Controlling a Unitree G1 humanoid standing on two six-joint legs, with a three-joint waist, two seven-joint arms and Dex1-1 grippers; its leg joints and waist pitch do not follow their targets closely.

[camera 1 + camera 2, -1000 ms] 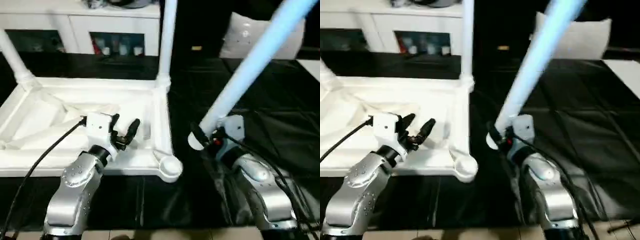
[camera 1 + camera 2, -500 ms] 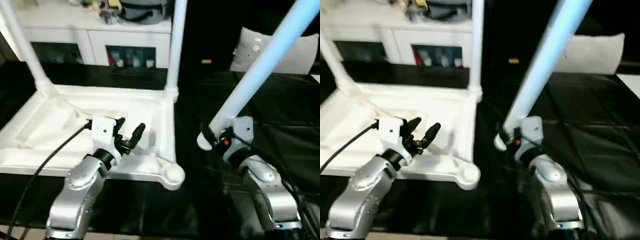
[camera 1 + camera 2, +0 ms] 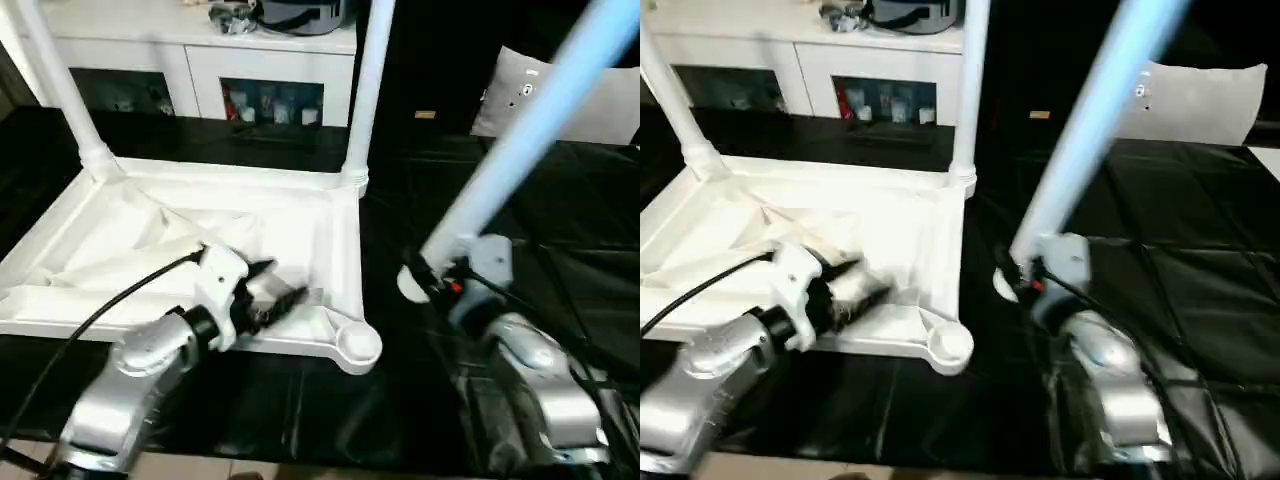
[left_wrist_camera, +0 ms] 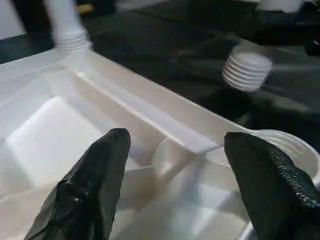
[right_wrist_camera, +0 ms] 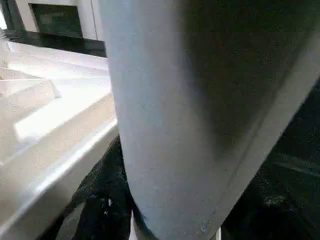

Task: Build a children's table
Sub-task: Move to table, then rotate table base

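The upturned white tabletop (image 3: 200,250) lies ribbed side up on the black work surface (image 3: 560,230), with two legs (image 3: 368,90) already standing in its far corner sockets. Over the last second the left gripper (image 3: 272,298) has swung toward the near right corner socket (image 3: 357,342), which is empty; its black fingers (image 4: 90,185) stand wide apart, holding nothing, above the ribs just beside that socket. The right gripper (image 3: 432,274) is clamped on the third leg (image 3: 520,140) near its threaded end (image 4: 247,70), slanting it just beside the tabletop, much as before. Judged from this, the left gripper steadies the corner for insertion; a fourth leg remains.
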